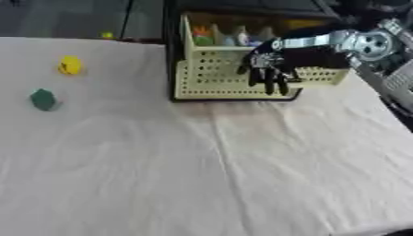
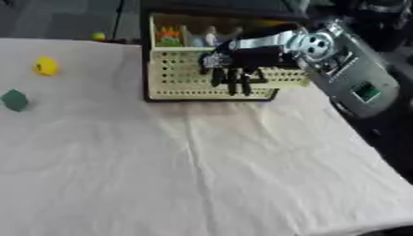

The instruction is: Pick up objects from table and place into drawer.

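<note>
A cream perforated drawer (image 1: 211, 78) stands pulled out of a black frame at the table's far side, with several coloured things inside at its back. My right hand (image 1: 268, 70) hangs over the drawer's front part, fingers pointing down and relaxed, nothing seen in them. A yellow object (image 1: 70, 65) and a green object (image 1: 43, 99) lie on the cloth far to the left. My left hand shows in neither view.
A wrinkled pale cloth (image 1: 226, 166) covers the table. A small yellow-green thing (image 1: 107, 34) lies on the floor beyond the far edge of the table. My right forearm (image 2: 347, 69) crosses the right side.
</note>
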Robot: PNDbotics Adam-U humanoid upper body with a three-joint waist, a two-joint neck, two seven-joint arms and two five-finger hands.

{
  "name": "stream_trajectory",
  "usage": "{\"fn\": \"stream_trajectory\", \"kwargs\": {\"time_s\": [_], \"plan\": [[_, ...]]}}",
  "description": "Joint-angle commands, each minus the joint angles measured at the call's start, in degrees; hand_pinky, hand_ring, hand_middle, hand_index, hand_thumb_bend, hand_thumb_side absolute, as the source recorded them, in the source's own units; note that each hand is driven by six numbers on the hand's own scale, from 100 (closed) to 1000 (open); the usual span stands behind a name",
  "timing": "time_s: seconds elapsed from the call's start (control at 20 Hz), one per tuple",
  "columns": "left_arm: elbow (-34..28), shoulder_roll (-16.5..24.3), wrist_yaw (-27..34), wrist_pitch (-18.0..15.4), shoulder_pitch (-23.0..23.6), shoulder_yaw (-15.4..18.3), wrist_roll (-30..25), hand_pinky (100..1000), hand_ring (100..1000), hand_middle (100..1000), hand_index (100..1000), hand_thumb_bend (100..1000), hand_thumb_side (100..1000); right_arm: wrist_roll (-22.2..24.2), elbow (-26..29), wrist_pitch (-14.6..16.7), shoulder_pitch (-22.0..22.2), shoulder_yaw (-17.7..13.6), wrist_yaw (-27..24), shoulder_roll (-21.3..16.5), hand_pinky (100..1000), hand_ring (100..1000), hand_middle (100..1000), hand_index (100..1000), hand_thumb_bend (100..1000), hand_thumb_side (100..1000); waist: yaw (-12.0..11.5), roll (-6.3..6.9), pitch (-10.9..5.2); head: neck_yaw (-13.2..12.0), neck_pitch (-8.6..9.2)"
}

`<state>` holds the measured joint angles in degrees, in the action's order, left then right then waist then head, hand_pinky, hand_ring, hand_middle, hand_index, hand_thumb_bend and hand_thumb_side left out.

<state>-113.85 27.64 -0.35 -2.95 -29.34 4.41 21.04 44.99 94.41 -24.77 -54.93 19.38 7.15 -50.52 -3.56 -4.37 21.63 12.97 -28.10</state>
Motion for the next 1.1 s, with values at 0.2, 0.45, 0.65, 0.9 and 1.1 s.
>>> {"fn": "stream_trajectory", "kwargs": {"time_s": [0.2,0.45,0.65,0.9,1.1], "plan": [[-0.74,0.34,0.22,-0.11,-0.58,0.28,-0.45,405,603,807,814,100,953,3.38,-3.71,-2.43,-1.25,-0.54,2.36,-0.27,448,590,705,866,100,1000,-0.14,0.43,-0.56,0.46,1.13],[-0.74,0.08,0.32,-0.10,-0.63,0.20,-0.73,404,602,807,814,100,954,2.93,-5.33,-1.89,-2.56,-0.60,3.02,0.79,447,589,705,867,100,1000,-0.48,0.41,-0.26,0.75,1.86],[-0.74,-0.12,0.42,-0.14,-0.77,0.13,-0.92,404,602,807,813,100,955,2.45,-7.04,-1.40,-3.61,-0.81,4.35,1.59,447,590,706,867,100,1000,-0.78,0.39,-0.02,0.97,2.48],[-0.74,-0.22,0.49,-0.17,-0.83,0.09,-1.11,403,602,807,813,100,956,1.74,-8.34,-0.43,-3.55,-1.69,5.11,1.37,447,590,707,868,100,1000,-1.10,0.28,0.32,1.09,3.39],[-0.74,-0.30,0.51,-0.24,-0.98,0.04,-1.29,403,602,807,813,100,956,0.66,-6.96,-0.01,-0.98,-2.87,4.47,-0.83,446,593,710,868,100,1000,-1.51,0.21,0.72,1.39,4.15]]}}
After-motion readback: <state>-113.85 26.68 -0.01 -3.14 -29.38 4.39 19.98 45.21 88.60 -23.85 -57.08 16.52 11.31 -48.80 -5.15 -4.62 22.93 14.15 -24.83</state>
